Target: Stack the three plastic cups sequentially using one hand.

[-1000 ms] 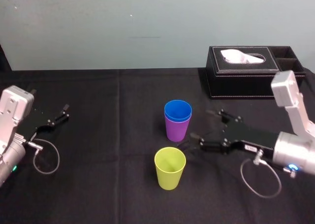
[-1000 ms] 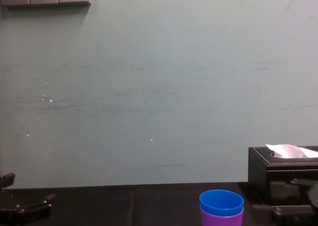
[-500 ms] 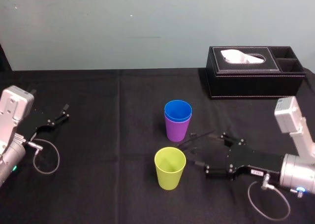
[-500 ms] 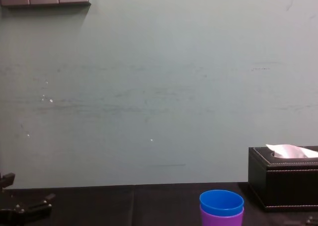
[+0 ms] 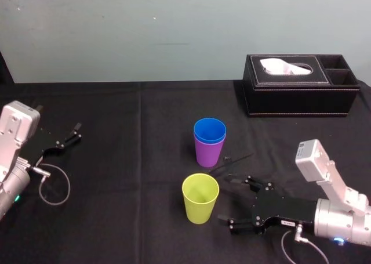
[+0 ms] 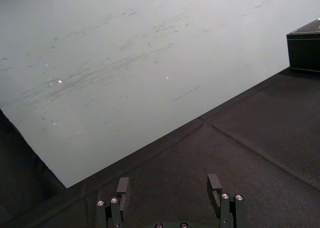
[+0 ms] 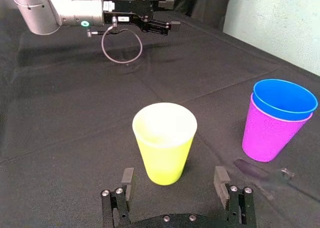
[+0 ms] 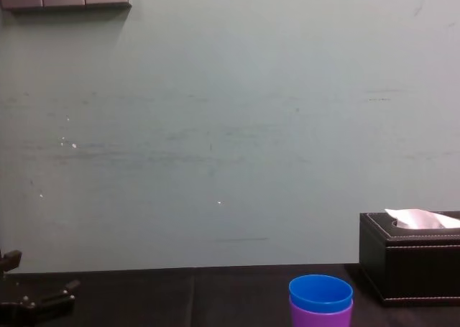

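Head view: right gripper [image 5: 231,199] sits low over the black counter [image 5: 127,183], fingers spread wide, just right of the yellow-green cup [image 5: 200,201]. Behind it, the blue cup [image 5: 209,129] is nested in the purple cup [image 5: 208,152]. Left gripper [image 5: 74,133] is parked far left, fingers apart.

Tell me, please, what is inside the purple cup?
The blue cup sits nested in the purple cup, rim just above. Its lower part is covered by the purple wall. The right gripper is open by the yellow-green cup; the left gripper is parked far left.
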